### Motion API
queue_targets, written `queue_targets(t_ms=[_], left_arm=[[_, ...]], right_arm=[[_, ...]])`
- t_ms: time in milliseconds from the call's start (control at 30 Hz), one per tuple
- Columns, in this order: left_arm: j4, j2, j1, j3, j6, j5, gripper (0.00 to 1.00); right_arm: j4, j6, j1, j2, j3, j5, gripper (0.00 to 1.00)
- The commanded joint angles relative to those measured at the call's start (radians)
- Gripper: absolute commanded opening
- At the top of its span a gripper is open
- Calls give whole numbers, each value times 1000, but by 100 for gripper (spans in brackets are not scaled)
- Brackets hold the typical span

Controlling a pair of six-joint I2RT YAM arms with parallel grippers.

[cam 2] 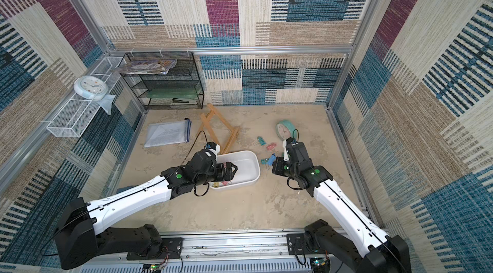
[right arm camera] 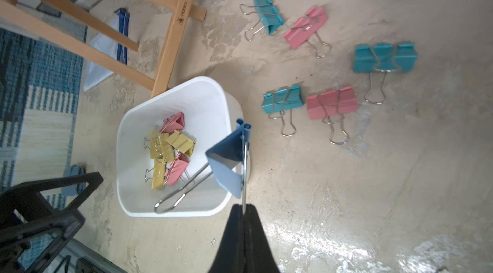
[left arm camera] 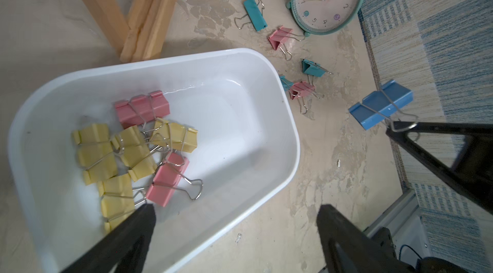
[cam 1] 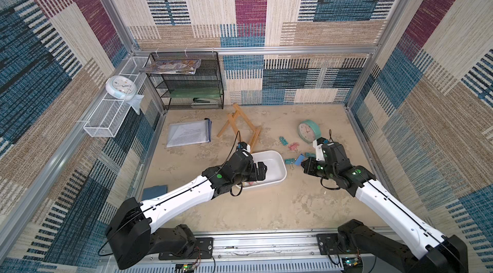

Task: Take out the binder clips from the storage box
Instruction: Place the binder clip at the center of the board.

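The white storage box (cam 1: 277, 169) (cam 2: 249, 170) sits mid-table and holds several yellow and pink binder clips (left arm camera: 133, 149) (right arm camera: 170, 151). My left gripper (left arm camera: 236, 207) (cam 1: 260, 171) hovers open over the box with nothing between its fingers. One finger is above the clips and the other is past the rim (left arm camera: 292, 125). To the right of the box, my right gripper (right arm camera: 244, 206) (cam 1: 304, 165) is shut on the wire handle of a blue binder clip (right arm camera: 226, 162) (left arm camera: 381, 103), which hangs above the table. Several teal and pink clips (right arm camera: 330, 103) (cam 1: 292, 146) lie on the table beyond it.
A teal clock (cam 1: 309, 131) stands behind the loose clips. A wooden easel (cam 1: 240, 125) lies just behind the box, with a document pouch (cam 1: 189, 133) to its left. A black mesh rack (cam 1: 186, 79) and a white wire basket (cam 1: 106, 122) line the back left. A blue pad (cam 1: 154, 191) lies at the front left.
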Motion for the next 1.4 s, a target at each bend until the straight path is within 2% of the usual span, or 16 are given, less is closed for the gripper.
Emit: queue_targets(t_ms=[0, 67, 233, 367, 567, 867, 1067, 1233, 1367], left_arm=[[35, 26, -33, 32, 0, 19, 99], [35, 49, -55, 48, 0, 17, 99], [35, 119, -113, 95, 4, -6, 99], [34, 175, -131, 140, 7, 5, 99], [40, 211, -135, 166, 20, 20, 99], [16, 226, -135, 190, 25, 15, 99], [6, 233, -135, 198, 38, 17, 99], [12, 236, -135, 196, 35, 17, 99], [14, 237, -135, 194, 36, 14, 99]], right_arm=[[77, 93, -99, -45, -110, -204, 0], [121, 116, -154, -64, -182, -287, 0], [209, 136, -290, -61, -303, -403, 0], [311, 110, -374, 33, -346, -509, 0], [363, 38, -521, 200, -311, -533, 0], [362, -19, -583, 335, -258, -538, 0], [357, -8, -594, 336, -281, -503, 0], [407, -8, -595, 380, -293, -553, 0], [376, -28, -595, 388, -279, -519, 9]])
